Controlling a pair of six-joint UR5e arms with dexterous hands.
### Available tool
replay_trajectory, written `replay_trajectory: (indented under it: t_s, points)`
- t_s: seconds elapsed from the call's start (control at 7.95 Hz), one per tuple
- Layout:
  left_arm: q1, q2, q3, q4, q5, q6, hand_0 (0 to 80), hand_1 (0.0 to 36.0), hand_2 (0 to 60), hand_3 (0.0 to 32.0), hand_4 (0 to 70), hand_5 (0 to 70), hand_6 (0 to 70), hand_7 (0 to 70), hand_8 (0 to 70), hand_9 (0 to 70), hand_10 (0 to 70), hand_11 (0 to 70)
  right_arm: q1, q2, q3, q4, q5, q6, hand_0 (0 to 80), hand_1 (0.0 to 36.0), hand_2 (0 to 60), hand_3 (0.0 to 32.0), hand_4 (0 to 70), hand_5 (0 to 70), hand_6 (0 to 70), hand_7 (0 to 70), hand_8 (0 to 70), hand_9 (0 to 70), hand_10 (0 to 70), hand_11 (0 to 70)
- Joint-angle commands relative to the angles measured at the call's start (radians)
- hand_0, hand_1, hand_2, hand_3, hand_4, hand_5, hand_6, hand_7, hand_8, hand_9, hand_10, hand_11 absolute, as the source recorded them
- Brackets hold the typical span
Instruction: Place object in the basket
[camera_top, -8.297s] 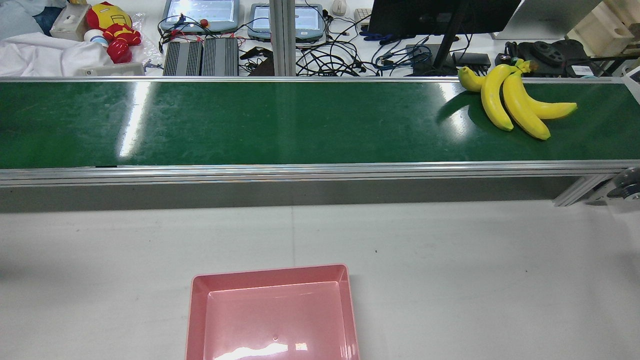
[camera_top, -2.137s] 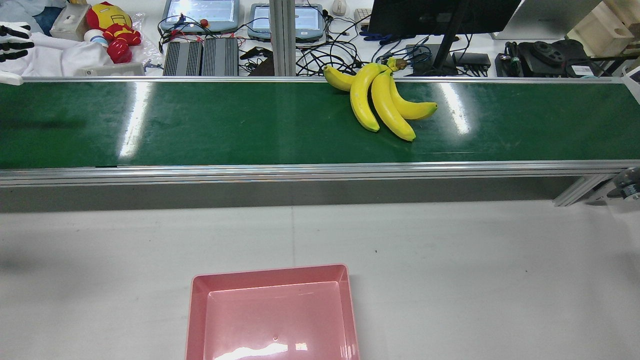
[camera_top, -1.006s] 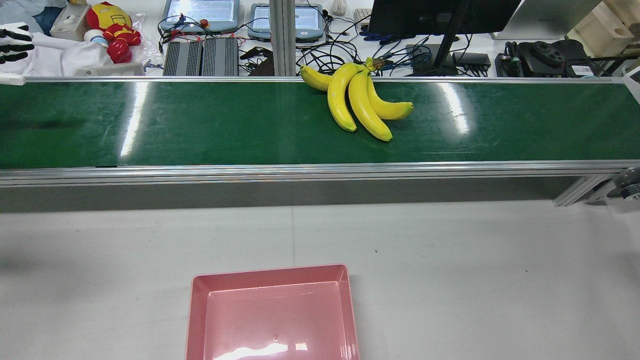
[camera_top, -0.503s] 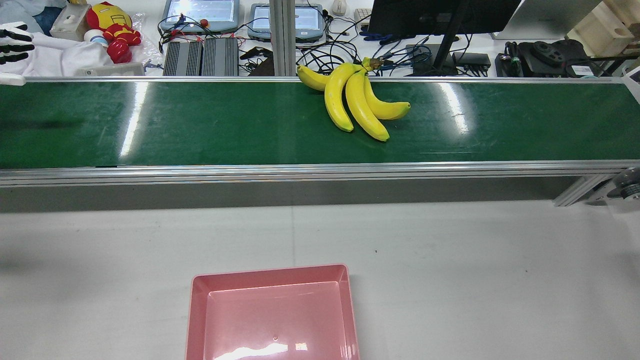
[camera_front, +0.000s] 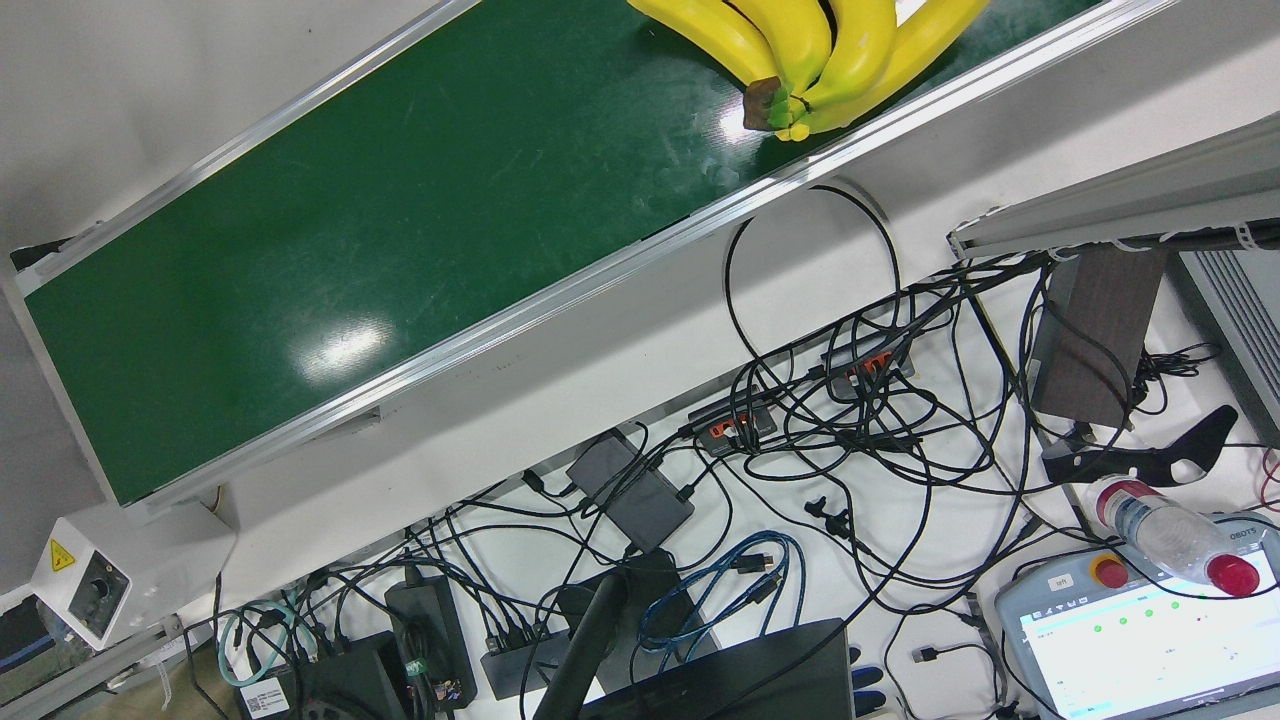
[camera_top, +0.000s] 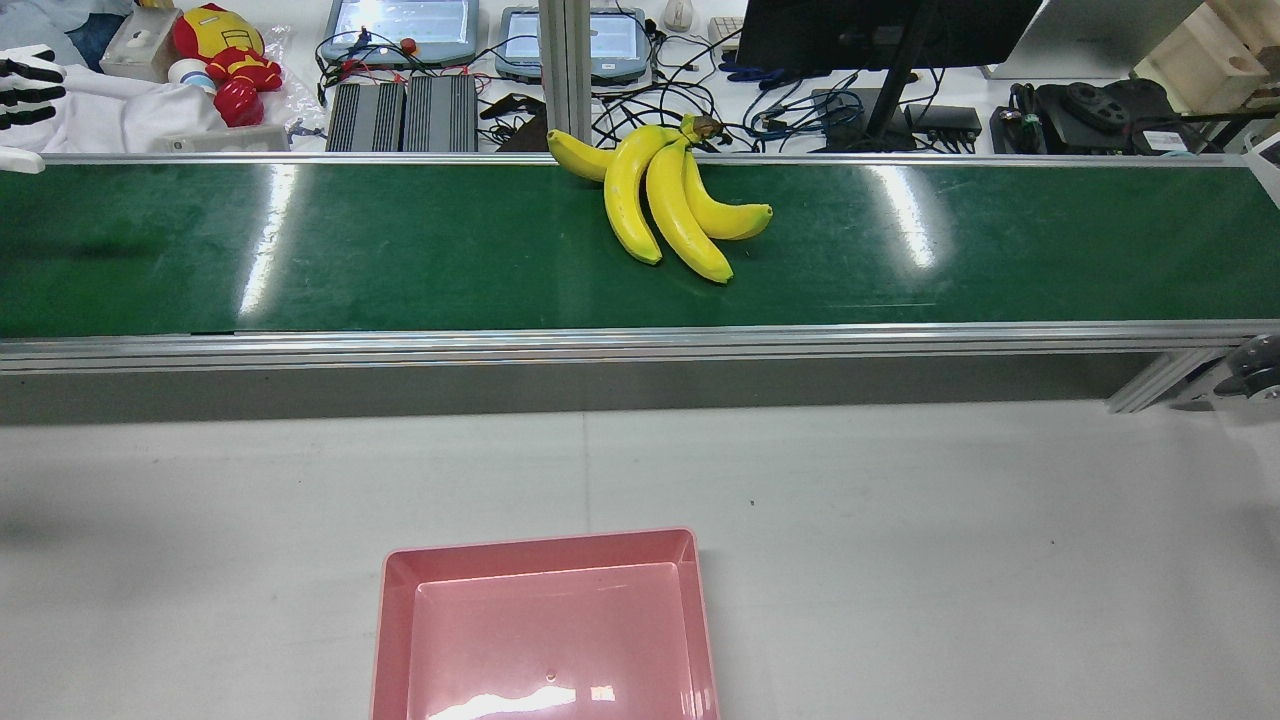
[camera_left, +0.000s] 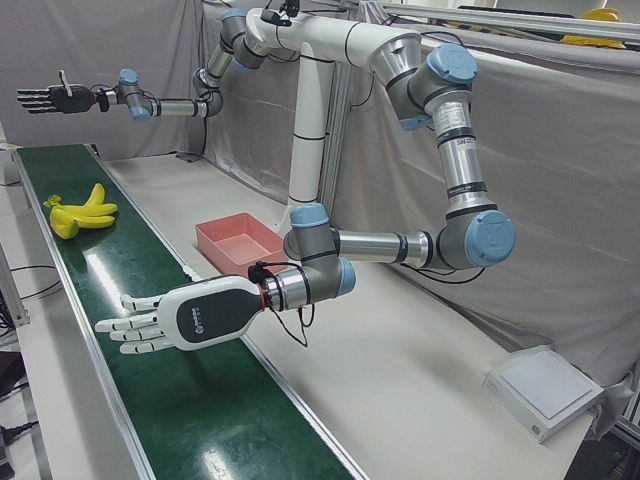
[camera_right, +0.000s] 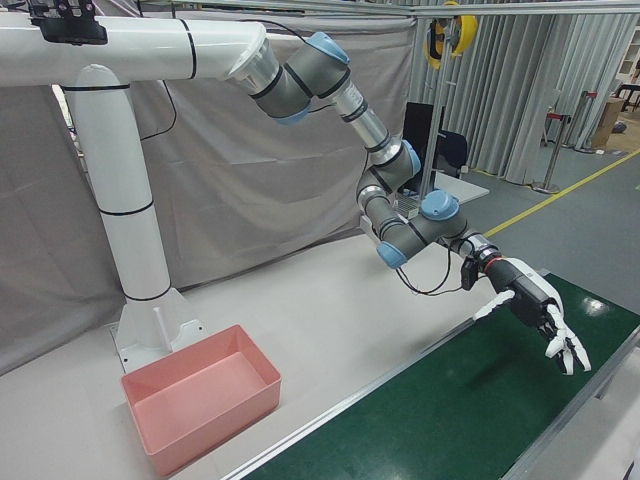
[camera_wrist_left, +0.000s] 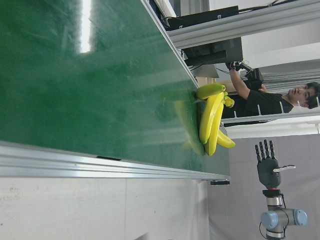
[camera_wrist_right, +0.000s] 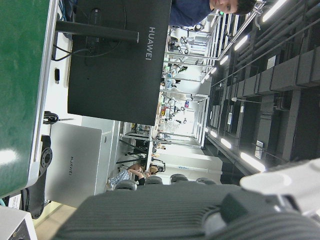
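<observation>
A bunch of yellow bananas (camera_top: 660, 205) lies on the green conveyor belt (camera_top: 400, 250), against its far rail, near the middle. It also shows in the front view (camera_front: 800, 40), the left-front view (camera_left: 80, 212) and the left hand view (camera_wrist_left: 210, 120). The pink basket (camera_top: 395, 640) stands empty on the white table on my side of the belt. My left hand (camera_left: 150, 320) hovers open and flat over the left end of the belt, only its fingers showing in the rear view (camera_top: 25, 78). My right hand (camera_right: 530, 310) hovers open over the right end of the belt.
Aluminium rails (camera_top: 640, 340) edge the belt. Beyond it are cables, a monitor (camera_top: 880, 30), tablets and a red and yellow toy (camera_top: 225, 55). A person (camera_wrist_left: 270, 102) stands behind the belt near the monitor. The arms' pedestal (camera_left: 305, 150) stands behind the basket.
The bananas have ridden the belt from its right end leftward to about the middle. The left hand came into the rear view's top left and has held still since.
</observation>
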Motion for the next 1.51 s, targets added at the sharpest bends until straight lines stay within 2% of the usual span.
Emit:
replay_trajectory:
  t_s: [0.0, 1.01, 1.38]
  points:
    - [0.002, 0.0, 0.0, -0.001, 0.0, 0.0, 57.8, 17.8, 3.7, 0.0, 26.2, 26.9, 6.4, 14.7, 15.3, 18.0, 9.0, 14.9, 0.0, 0.0, -0.001, 0.0, 0.0, 0.0, 0.0, 0.0, 0.0, 0.0, 0.0, 0.0, 0.0, 0.0, 0.0, 0.0, 0.0, 0.0]
    - [0.002, 0.0, -0.001, 0.005, 0.001, -0.002, 59.6, 19.3, 4.6, 0.0, 27.2, 28.3, 6.7, 14.8, 15.7, 18.3, 8.6, 14.5, 0.001, 0.0, 0.0, 0.0, 0.0, 0.0, 0.0, 0.0, 0.0, 0.0, 0.0, 0.0, 0.0, 0.0, 0.0, 0.0, 0.0, 0.0]
    - [0.005, -0.003, -0.003, 0.019, 0.001, 0.001, 60.7, 19.6, 3.0, 0.0, 25.7, 27.6, 5.9, 14.1, 15.7, 17.5, 8.4, 14.2, 0.001, 0.0, 0.0, 0.0, 0.0, 0.0, 0.0, 0.0, 0.0, 0.0, 0.0, 0.0, 0.0, 0.0, 0.0, 0.0, 0.0, 0.0]
